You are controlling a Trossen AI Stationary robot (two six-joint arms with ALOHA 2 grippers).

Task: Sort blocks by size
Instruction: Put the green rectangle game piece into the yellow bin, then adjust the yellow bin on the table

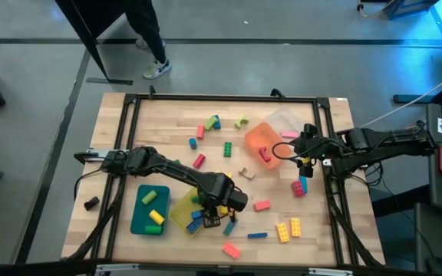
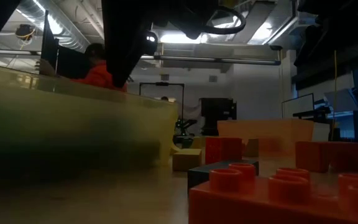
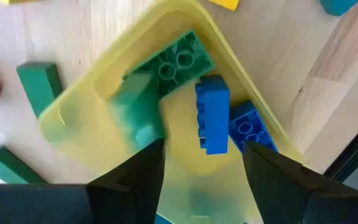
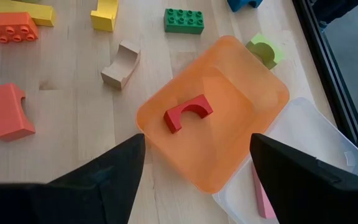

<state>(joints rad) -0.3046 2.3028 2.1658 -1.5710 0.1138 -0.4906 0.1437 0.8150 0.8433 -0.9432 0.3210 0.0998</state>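
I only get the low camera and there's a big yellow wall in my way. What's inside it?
Observer: That's the yellow tray. It holds a green block and a blue block, with another blue one beside it.
Operator: Where's the left gripper? I just see dark stuff up top.
Observer: The left gripper is right over that tray, fingers open, holding nothing.
Operator: Is anything in the orange tray?
Observer: The orange tray holds one red arched block, under the open right gripper.
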